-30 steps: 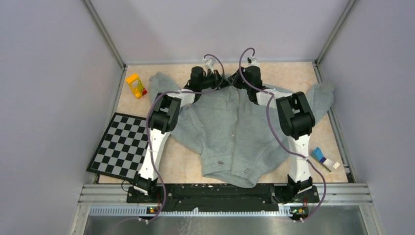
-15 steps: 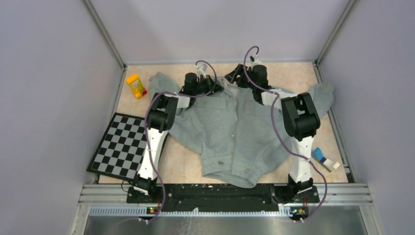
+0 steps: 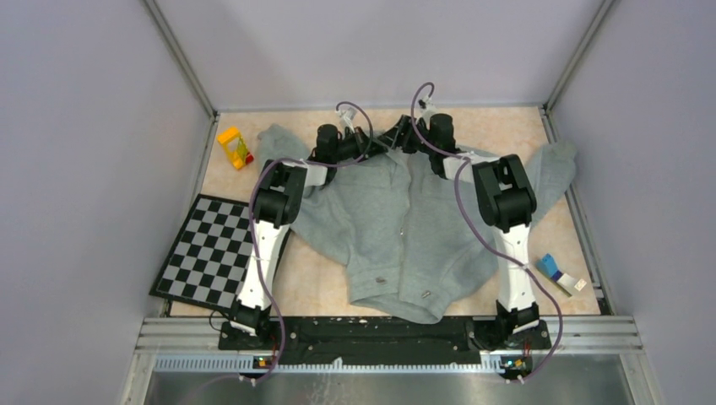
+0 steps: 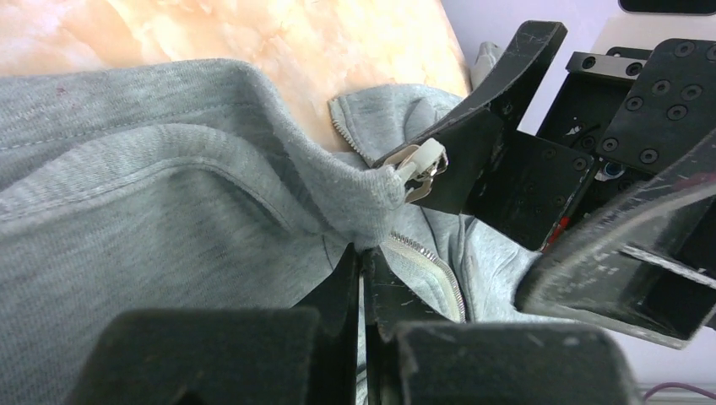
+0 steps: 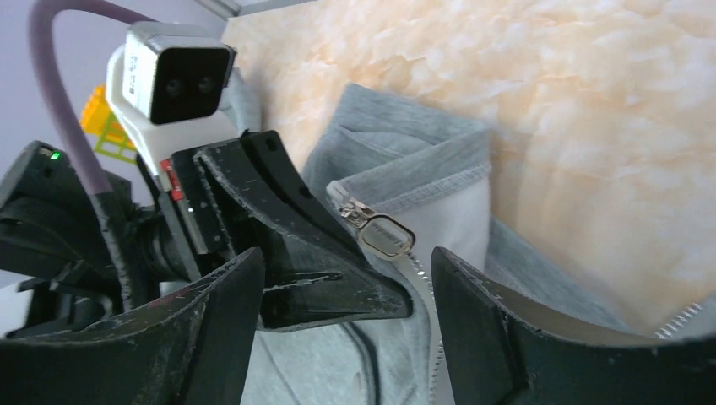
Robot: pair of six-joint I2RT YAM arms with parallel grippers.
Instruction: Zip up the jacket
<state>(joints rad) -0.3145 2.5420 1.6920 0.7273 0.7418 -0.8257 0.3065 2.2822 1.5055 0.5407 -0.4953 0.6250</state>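
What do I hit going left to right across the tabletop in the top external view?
checkerboard → grey jacket → small blue-and-white item. The yellow toy block lies within the checkerboard's left-right span, so I left it unranked.

overhead looks down; close wrist views share zipper pull (image 4: 420, 167).

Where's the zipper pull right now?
Right wrist view: zipper pull sits mid-frame at the jacket hem, beside the tip of the left gripper, ahead of the open right gripper.
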